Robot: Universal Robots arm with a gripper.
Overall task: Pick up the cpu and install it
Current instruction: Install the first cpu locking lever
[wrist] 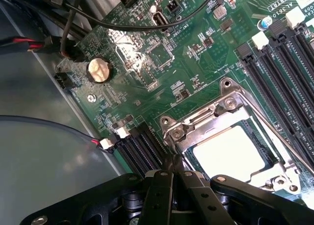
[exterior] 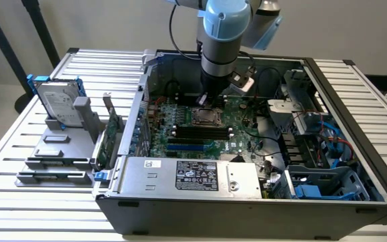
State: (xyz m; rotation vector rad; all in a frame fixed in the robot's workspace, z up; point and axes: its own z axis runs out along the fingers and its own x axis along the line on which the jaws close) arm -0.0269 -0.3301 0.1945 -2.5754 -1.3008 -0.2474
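1. Cpu [wrist: 230, 151] lies flat in the motherboard socket, its pale metal top showing inside the silver socket frame [wrist: 225, 103].
2. My gripper [wrist: 172, 178] hangs just above the board at the edge of that socket, jaws pressed together with nothing between them; the black fingertips [wrist: 162, 185] meet beside the chip without touching it.
3. From the exterior view, my arm [exterior: 226, 30] reaches straight down into the open computer case [exterior: 247, 201], and the socket [exterior: 205, 117] sits just below my wrist on the green motherboard [exterior: 200, 136].
4. Black memory slots [wrist: 282, 68] run beside the socket, and a round coin battery [wrist: 98, 69] sits further off on the board, near black cables [wrist: 147, 26].
5. Outside the case, on the exterior view's left, a hard drive in a blue frame [exterior: 58, 101] stands in a grey holder [exterior: 59, 156] on the slatted table [exterior: 5, 151], with green cards [exterior: 113, 131] standing upright beside it.
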